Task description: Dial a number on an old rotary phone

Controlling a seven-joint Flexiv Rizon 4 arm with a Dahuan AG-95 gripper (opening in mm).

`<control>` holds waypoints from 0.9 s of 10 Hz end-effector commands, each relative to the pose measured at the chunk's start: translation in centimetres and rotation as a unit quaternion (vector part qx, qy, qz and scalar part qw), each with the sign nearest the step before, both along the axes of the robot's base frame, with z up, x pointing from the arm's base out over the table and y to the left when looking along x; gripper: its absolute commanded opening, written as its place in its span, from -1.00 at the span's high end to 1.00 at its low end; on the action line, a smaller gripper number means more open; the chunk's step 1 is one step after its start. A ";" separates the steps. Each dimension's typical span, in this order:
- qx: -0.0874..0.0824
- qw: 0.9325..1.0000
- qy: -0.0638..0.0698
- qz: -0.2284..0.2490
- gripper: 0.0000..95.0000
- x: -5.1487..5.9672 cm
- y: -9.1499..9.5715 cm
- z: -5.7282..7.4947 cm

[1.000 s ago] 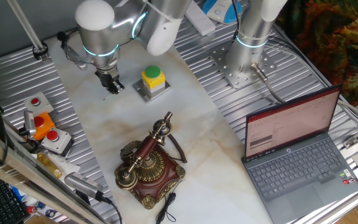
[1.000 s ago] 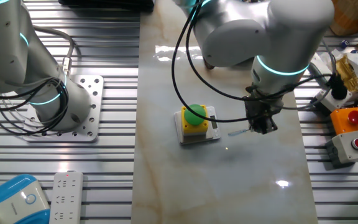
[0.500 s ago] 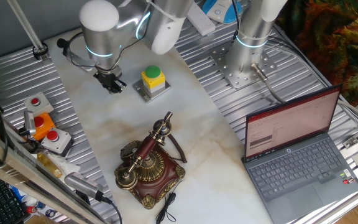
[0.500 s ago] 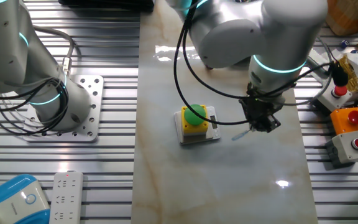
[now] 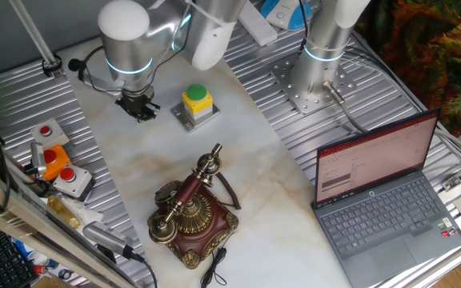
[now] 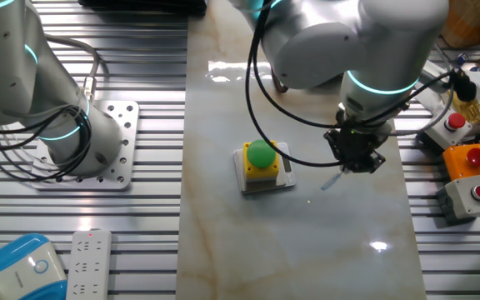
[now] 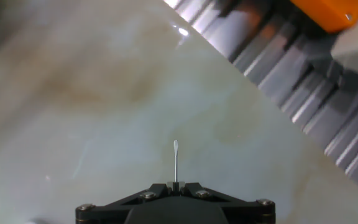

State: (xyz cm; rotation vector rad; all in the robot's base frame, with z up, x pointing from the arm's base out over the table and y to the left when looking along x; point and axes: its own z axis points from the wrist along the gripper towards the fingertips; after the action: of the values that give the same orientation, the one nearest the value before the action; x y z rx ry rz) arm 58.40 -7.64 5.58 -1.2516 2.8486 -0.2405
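The old rotary phone (image 5: 192,212) stands near the front of the marble table, with a dark red-brown base, brass dial and the handset on its cradle. It does not show in the other fixed view or in the hand view. My gripper (image 5: 138,110) hangs low over the table at the back left, far from the phone and left of the yellow box. It also shows in the other fixed view (image 6: 357,162). In the hand view my gripper (image 7: 176,185) is shut on a thin pale stick (image 7: 176,158) that points forward over bare marble.
A yellow box with a green button (image 5: 196,102) sits right of the gripper. Grey boxes with red buttons (image 5: 69,178) and an orange block lie at the left edge (image 6: 472,193). A laptop (image 5: 382,200) stands at the right. A second arm's base (image 5: 314,80) is at the back.
My gripper has stayed almost in place, but has turned at the wrist. The stick stays held. The phone has not moved.
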 end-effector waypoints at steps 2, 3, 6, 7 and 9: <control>0.010 0.998 0.013 0.069 1.00 0.2 0.5 -0.1; 0.012 0.996 0.013 0.084 1.00 0.2 0.5 -0.1; 0.010 0.986 0.020 0.163 1.00 0.4 0.7 0.0; 0.008 0.983 0.020 0.183 1.00 0.5 0.8 0.1; 0.005 0.973 0.020 0.231 1.00 0.5 0.9 0.1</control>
State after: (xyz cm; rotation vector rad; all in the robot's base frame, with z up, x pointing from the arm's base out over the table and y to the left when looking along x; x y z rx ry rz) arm 58.86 -6.75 5.66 -1.8014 2.5427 -0.1828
